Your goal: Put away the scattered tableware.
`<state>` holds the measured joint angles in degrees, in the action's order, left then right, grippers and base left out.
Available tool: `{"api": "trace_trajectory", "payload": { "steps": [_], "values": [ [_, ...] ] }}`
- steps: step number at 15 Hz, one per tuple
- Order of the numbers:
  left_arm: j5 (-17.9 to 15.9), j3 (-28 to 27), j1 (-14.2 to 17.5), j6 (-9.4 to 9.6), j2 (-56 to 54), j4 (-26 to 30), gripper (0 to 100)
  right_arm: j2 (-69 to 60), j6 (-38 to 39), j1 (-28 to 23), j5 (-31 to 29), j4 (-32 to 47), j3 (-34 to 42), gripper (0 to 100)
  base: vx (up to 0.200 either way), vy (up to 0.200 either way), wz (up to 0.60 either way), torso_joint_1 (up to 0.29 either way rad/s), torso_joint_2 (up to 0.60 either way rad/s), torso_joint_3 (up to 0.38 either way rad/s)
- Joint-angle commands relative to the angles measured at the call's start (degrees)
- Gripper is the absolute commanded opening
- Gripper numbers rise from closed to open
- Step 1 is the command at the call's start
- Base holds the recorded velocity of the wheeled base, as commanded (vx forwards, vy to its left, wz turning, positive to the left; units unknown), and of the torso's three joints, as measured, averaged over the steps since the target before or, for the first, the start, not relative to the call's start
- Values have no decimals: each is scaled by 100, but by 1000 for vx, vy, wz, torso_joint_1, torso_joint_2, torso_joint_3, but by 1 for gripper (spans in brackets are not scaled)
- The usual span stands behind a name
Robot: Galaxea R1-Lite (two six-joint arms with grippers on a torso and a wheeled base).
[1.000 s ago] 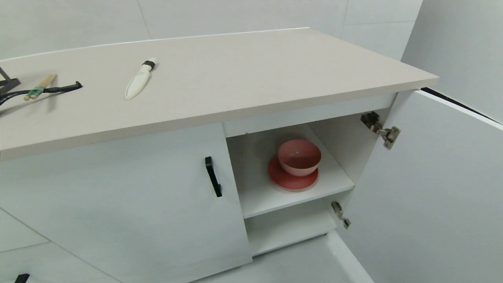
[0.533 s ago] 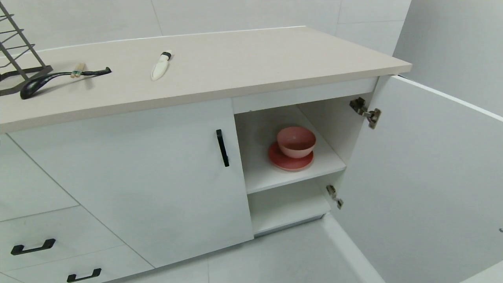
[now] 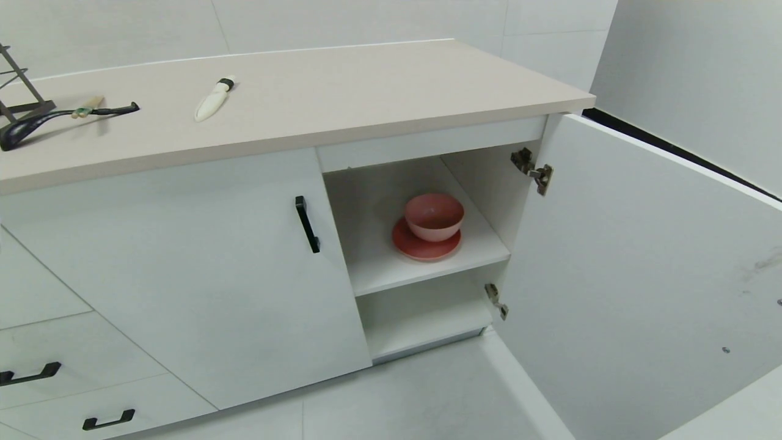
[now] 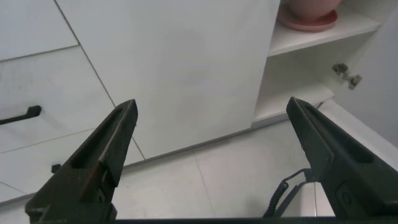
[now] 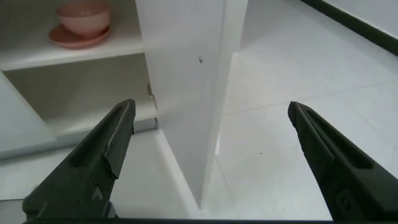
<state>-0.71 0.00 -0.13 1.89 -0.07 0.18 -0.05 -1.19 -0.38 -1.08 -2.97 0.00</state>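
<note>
A pink bowl point(image 3: 434, 215) stands on a red plate point(image 3: 426, 247) on the upper shelf of the open cabinet. On the beige countertop point(image 3: 366, 91) lie a cream knife-shaped utensil with a black band point(image 3: 214, 99), a black ladle point(image 3: 55, 117) and wooden chopsticks point(image 3: 85, 109). My left gripper point(image 4: 210, 106) hangs open low before the closed door, with the bowl point(image 4: 308, 7) and plate point(image 4: 308, 20) farther off. My right gripper point(image 5: 210, 107) is open near the floor beside the open door's edge point(image 5: 186, 93), the bowl point(image 5: 83, 15) and plate point(image 5: 78, 36) beyond it.
The right cabinet door point(image 3: 641, 275) stands swung wide open. The left door point(image 3: 183, 275) is closed, with a black handle point(image 3: 307, 224). Drawers with black handles point(image 3: 109, 420) sit at the lower left. A dark wire rack point(image 3: 18, 85) stands at the counter's left end.
The head camera has pulled back and shifted, so the cabinet looks smaller and the drawers have come into view. The tableware itself has not moved.
</note>
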Motion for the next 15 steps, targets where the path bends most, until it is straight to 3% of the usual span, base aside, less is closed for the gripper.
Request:
{"api": "trace_trajectory", "payload": {
  "steps": [1, 4, 6, 10, 11, 13, 15],
  "values": [
    [0, 0, 5, 4, 7, -1, 100, 5, 119, 3, -15, -1, 0, 100, 0, 0, 0, 0, 0, 0],
    [0, 0, 5, 4, 7, -1, 100, 14, 14, 3, 249, 16, 0, 100, 0, 0, 0, 0, 0, 0],
    [0, 0, 5, 4, 7, -1, 100, 5, -346, 11, 1321, 34, 0, 100, 0, 0, 0, 0, 0, 0],
    [0, 0, 5, 13, 7, -1, 100, 14, -364, 3, 1084, 43, 0, 100, -150, 0, 0, 3, -1, 3],
    [0, 0, 5, 13, 7, -1, 100, 5, -364, 11, 943, 43, 0, 100, -200, 0, 0, 2, 7, 2],
    [0, 0, 5, 4, 7, -1, 100, 5, -276, 3, 82, 333, 0, 100, -200, 0, 0, 10, 7, 0],
    [0, 0, 5, 4, 7, -1, 100, 5, -153, 11, 82, 289, 0, 100, -200, 0, 0, 2, 2, 2]
  ]
}}
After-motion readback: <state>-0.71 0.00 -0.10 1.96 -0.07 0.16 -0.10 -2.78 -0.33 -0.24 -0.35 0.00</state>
